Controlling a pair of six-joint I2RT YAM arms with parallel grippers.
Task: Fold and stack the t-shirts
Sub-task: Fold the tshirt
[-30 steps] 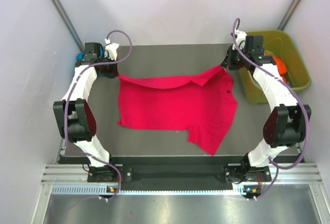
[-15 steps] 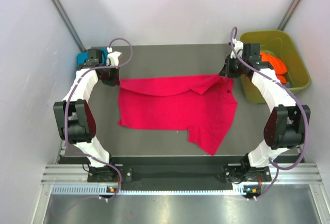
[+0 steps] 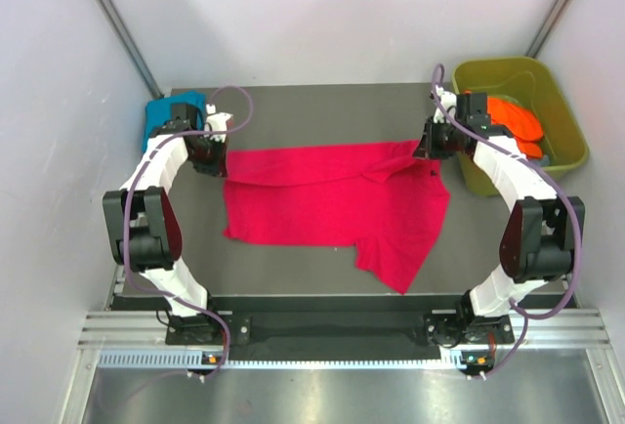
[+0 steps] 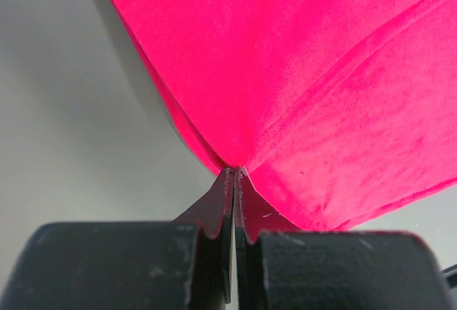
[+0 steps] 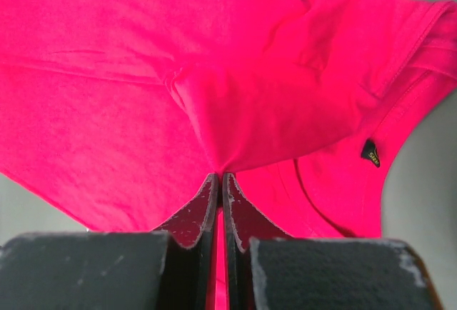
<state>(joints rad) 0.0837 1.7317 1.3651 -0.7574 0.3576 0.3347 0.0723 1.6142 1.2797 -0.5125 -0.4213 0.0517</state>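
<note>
Left gripper (image 4: 233, 172): its fingers are pressing flat together on a pinch of the crimson-pink t-shirt (image 3: 332, 204) at the shirt's far-left corner. The cloth is fanning out from the tips in the left wrist view.
Right gripper (image 5: 218, 176): it is clamping a small tuck of the same shirt at the far-right side, near the collar, and the cloth is rising to a peak at the tips.
Crimson-pink t-shirt: it is lying spread across the middle of the table (image 3: 322, 102). A strip along its far edge is lying doubled over between the two grippers, and one corner is pointing toward the near right.
Neck tag (image 5: 370, 153): small and dark, it is showing inside the neckline, to the right of the right gripper's tips.
Teal-blue t-shirt (image 3: 171, 111): it is sitting folded at the table's far-left corner, just beyond the left wrist and apart from the pink shirt.
Orange t-shirts (image 3: 513, 119): they are lying crumpled inside the olive-green tub (image 3: 571, 141), beside the table's far-right corner.
Arms: both are reaching to the far half of the table, one at each end of the shirt.
</note>
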